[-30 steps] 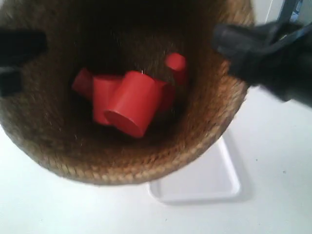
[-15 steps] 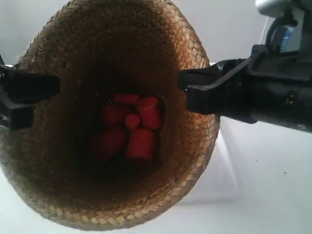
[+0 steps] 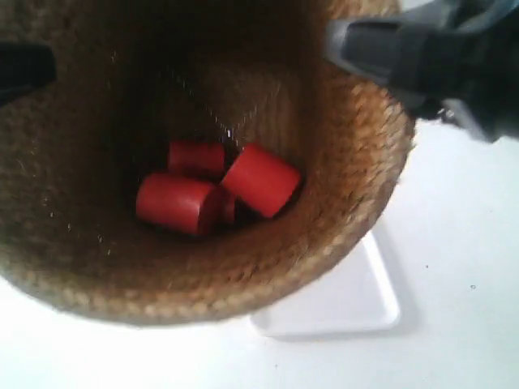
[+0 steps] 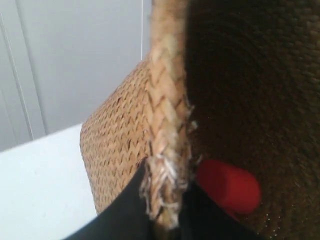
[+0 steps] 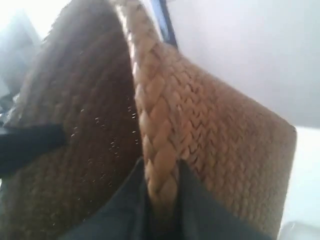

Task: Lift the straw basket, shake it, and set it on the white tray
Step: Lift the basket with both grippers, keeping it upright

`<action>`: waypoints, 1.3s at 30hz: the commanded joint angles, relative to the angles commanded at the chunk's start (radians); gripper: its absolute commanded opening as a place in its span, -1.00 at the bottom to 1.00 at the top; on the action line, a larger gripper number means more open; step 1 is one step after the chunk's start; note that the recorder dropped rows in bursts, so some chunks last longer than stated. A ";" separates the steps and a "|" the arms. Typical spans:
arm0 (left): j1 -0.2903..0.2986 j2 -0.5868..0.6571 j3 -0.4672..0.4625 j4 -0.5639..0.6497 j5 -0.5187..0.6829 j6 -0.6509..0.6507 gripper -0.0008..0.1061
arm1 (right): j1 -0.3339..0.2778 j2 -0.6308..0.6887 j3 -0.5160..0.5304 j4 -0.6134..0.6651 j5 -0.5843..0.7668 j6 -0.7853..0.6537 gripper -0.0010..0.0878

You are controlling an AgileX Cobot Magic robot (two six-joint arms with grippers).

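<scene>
The straw basket (image 3: 357,194) fills most of the exterior view, held up in the air and tilted, its dark inside facing the camera. Red cylinders (image 3: 259,180) lie loose at its bottom. Below it, the white tray (image 3: 365,304) shows at the basket's lower right edge on the table. My left gripper (image 4: 165,200) is shut on the basket's braided rim (image 4: 167,110), with a red cylinder (image 4: 227,185) just inside. The right gripper (image 5: 162,187) is shut on the opposite rim (image 5: 150,125). In the exterior view its arm (image 3: 430,57) reaches in at the upper right.
A white tabletop (image 3: 462,243) spreads under and to the right of the basket. A pale wall (image 4: 75,60) stands behind. The other arm's black gripper (image 3: 24,69) shows at the left edge of the exterior view.
The basket has swung and tilted between frames, and the red cylinders inside have tumbled to new positions. Both grippers keep hold of the rim.
</scene>
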 joint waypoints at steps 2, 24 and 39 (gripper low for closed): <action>0.000 0.014 -0.027 -0.012 0.051 -0.010 -0.99 | 0.000 0.010 -0.034 0.021 0.060 0.038 -0.98; 0.000 0.014 -0.055 -0.019 0.103 0.023 -0.99 | -0.008 -0.006 0.005 0.028 0.070 0.089 -0.98; 0.000 -0.075 -0.114 -0.034 0.177 -0.018 -0.99 | 0.018 -0.212 -0.058 0.030 0.133 -0.018 -0.98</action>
